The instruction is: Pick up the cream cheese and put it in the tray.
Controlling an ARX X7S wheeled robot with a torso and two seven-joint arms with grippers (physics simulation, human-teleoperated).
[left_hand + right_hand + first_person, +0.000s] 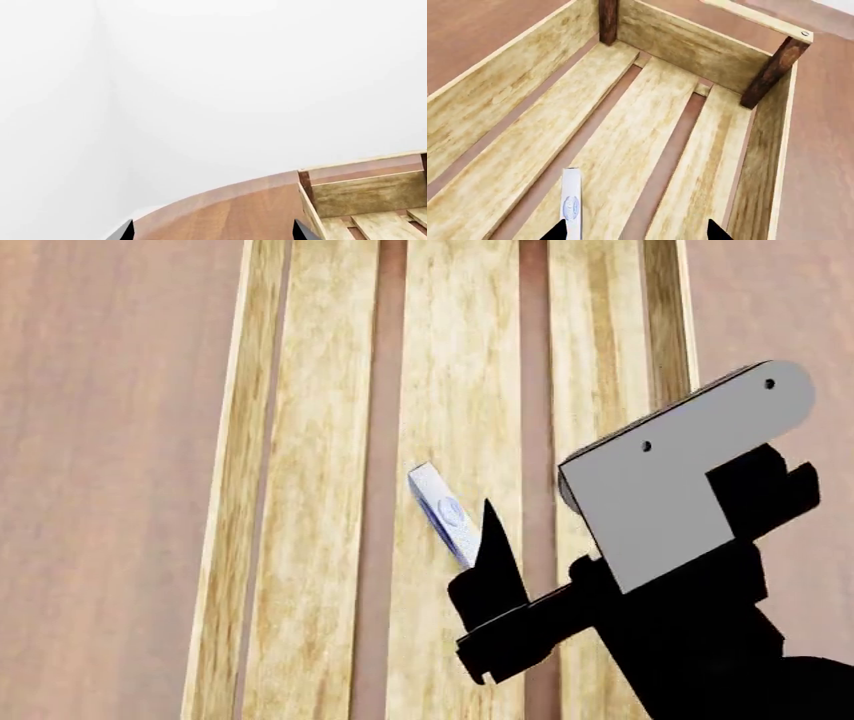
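A brown wooden tabletop [107, 440] lies under the tray [487, 95], with blank white wall beyond. The cream cheese [445, 512] stands on edge over the tray's middle slat, beside one finger of the right gripper [634, 232], whose jaws stand wide, so it looks released or barely touched. The box may topple or wedge into a slat gap. The left gripper [213, 232] hangs open, holding nothing, near the tray's end; nothing blocks the way.

The cream cheese [443, 512] stood on edge inside the tray [318, 540], over its middle slat; the right gripper [501, 570] hung just beside it, above the tray; the tray sat on the table [107, 490].
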